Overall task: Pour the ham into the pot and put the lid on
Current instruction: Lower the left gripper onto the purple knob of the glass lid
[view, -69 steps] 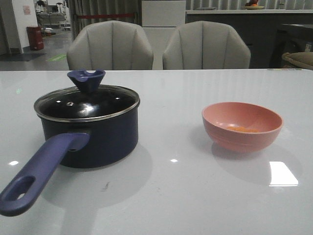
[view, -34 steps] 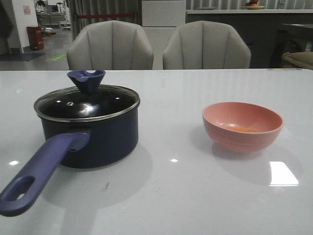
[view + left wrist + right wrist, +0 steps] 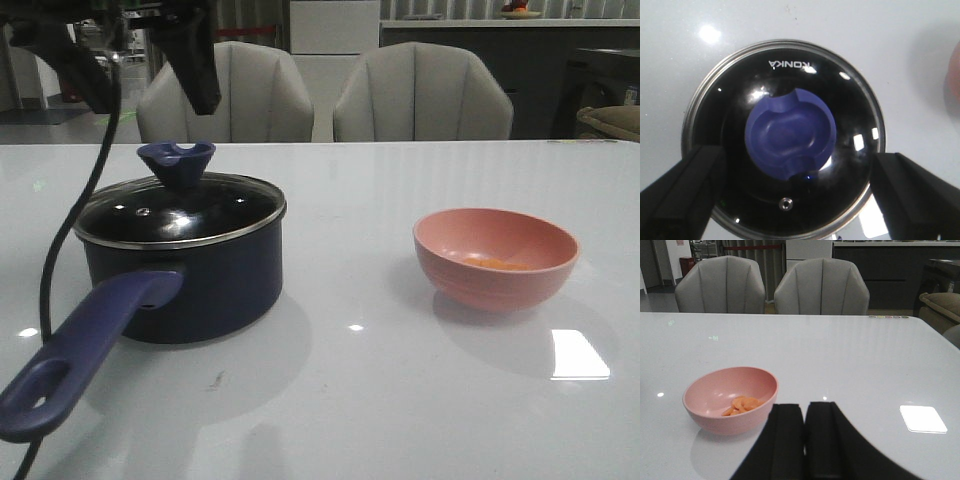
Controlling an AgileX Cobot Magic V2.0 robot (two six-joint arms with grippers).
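While the lid (image 3: pixel 180 208) sits on the pot (image 3: pixel 185 280), nothing can be poured, so I log the lid as the first item to clear.

Pot: dark saucepan on the left of the tabletop (image 3: pixel 350 400), long handle (image 3: pixel 85 345) pointing toward me, closed by the glass lid with its blue knob (image 3: pixel 790 135) uppermost.

Left tool (image 3: pixel 795 200): hanging above the lid, not touching it; in the left wrist view its two fingers (image 3: pixel 685 192) stand wide apart, one on each side of the knob, which lies nearly centred between them. I judge this placing is meant for a straight descent and a pinch on the knob.

Bowl (image 3: pixel 496 257): pink, upright, on the right of the tabletop, well apart from the pot.

Ham (image 3: pixel 742 404): a few orange slices lying in the bottom of the bowl, untouched.

Right tool (image 3: pixel 804 440): low over the tabletop near the bowl, fingers pressed together, holding nothing. It faces the bowl, which I take as waiting its turn to lift and tip it.

Chairs (image 3: pixel 225 95): two, grey, behind the far edge.

Status, by my reading: start of task; lid removal pending, then pour, then re-cover.
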